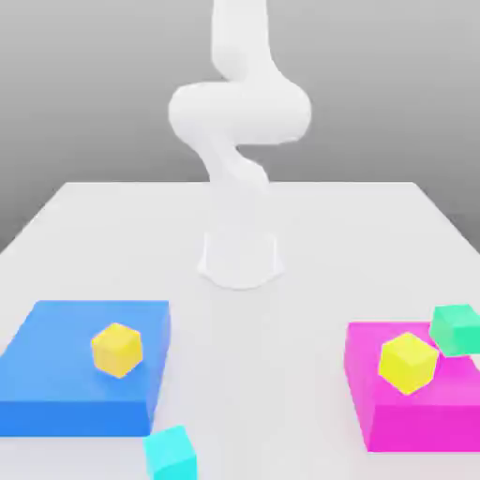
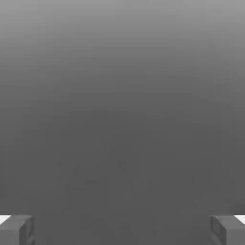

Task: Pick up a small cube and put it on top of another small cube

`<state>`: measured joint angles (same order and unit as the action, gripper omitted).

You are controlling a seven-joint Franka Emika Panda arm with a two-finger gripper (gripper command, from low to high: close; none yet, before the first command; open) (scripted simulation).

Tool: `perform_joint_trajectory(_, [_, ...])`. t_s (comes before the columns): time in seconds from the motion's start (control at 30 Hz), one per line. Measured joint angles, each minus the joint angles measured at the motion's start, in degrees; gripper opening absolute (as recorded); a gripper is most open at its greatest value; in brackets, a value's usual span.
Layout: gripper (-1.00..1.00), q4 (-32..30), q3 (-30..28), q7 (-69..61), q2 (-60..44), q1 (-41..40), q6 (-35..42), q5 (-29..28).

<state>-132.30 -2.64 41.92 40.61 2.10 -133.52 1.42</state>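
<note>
- The step in hand looks like the very start: nothing is picked up yet, and the turquoise-cyan cube (image 1: 171, 454) sits on the white bench (image 1: 234, 375) untouched, just beside the near corner of the flat blue block (image 1: 56, 375), on the side toward the magenta block (image 1: 412, 412)
- The fingers (image 2: 16, 229) stand spread wide with nothing between them; in the hand view they frame only plain grey background, so the gripper (image 2: 122, 230) is released and empty
- The arm (image 1: 239, 112) rises from its base, behind the blue block and well apart from it, and folds in a tight bend high above the bench; it is nowhere near any cube
- A likely target is the mint-green cube (image 1: 457, 328), which rests on the far corner of the magenta block, well apart from the blue block; which cube is meant as the base is a judgement only
- One yellow cube (image 1: 117, 350) rests on top of the blue block; another yellow cube (image 1: 409, 362) rests on the magenta block, just beside the mint one
- The next move calls for reaching forward and down past the blue block, centring the spread fingers over the turquoise-cyan cube before they clench; its closeness to the blue block's wall leaves little room on that side
</note>
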Motion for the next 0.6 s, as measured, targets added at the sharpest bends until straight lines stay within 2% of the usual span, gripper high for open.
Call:
perform_joint_trajectory(0.33, [0.00,-2.04,-9.27,-16.85,-21.18,6.71,-6.81,7.20])
perform_joint_trajectory(0.6, [0.00,-3.65,-12.36,-29.90,-37.83,7.85,-12.19,12.59])
